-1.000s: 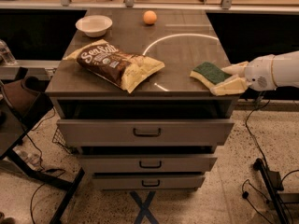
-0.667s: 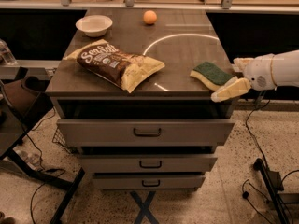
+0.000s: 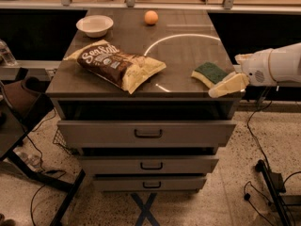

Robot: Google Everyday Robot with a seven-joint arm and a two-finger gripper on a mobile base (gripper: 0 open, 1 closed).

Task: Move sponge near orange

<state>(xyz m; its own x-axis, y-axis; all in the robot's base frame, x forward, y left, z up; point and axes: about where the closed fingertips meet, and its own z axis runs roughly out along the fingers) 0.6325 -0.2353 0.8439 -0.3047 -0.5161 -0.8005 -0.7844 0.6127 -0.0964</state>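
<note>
The sponge [image 3: 210, 73], pale yellow with a dark green top, lies flat near the right front corner of the table [image 3: 183, 51]. The orange [image 3: 151, 17] sits at the back of the table, near the middle. My gripper [image 3: 235, 72] comes in from the right at the table's right edge, just right of the sponge. Its fingers are spread open. The lower cream finger [image 3: 228, 84] lies beside the sponge's front right corner, and the other finger [image 3: 243, 58] is farther back. Nothing is held.
A large brown and yellow chip bag [image 3: 117, 65] lies at the left front of the table. A white bowl [image 3: 95, 25] stands at the back left. Drawers with handles [image 3: 148, 133] are below the tabletop. Cables and a stand lie on the floor to the right.
My gripper has risen slightly. The sponge, orange, bag and bowl have not moved.
</note>
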